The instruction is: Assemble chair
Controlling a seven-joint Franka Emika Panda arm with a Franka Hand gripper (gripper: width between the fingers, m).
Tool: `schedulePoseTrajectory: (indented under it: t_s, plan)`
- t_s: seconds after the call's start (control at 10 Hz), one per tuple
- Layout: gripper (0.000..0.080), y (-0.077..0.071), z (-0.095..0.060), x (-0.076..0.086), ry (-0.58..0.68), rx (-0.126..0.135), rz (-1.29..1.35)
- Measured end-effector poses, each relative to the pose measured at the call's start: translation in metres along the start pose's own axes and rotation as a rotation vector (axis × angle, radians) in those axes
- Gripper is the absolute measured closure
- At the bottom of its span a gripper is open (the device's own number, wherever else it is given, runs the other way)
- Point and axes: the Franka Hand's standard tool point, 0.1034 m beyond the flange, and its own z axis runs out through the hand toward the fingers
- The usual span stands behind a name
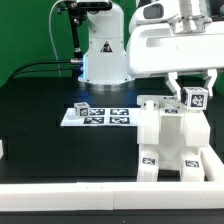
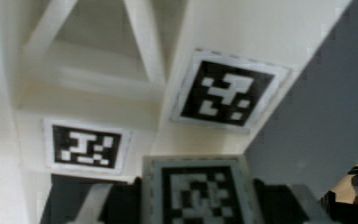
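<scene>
Over the chair structure (image 1: 168, 140), your gripper (image 1: 191, 88) pinches a small tagged block (image 1: 196, 99). You see the marker board (image 1: 95, 115) lying nearby.

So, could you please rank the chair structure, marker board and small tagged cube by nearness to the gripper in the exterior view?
1. Chair structure, right under the gripper.
2. Marker board, toward the exterior view's left.
3. Small tagged cube, board's far-left end.

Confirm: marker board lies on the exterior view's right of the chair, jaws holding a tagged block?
No: the exterior view shows the marker board on the exterior view's left of the chair, not right. The jaws do hold a tagged block.
</scene>
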Motion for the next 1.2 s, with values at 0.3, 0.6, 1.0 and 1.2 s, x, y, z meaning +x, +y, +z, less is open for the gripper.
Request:
schedulePoseTrajectory:
  t_s: [0.3, 0.6, 1.0, 1.2]
  plan:
    - [0.0515, -0.0004, 0.0001, 0.0002, -0.001, 0.0, -0.001]
    - [0.0319, -0.0005, 0.0001, 0.0002, -0.001, 0.0, -0.001]
    - [0.0153, -0.0005, 0.0001, 0.0002, -0.001, 0.0, -0.001]
    - [0.0153, -0.0001, 0.0002, -0.0016, -0.045, 0.004, 0.003]
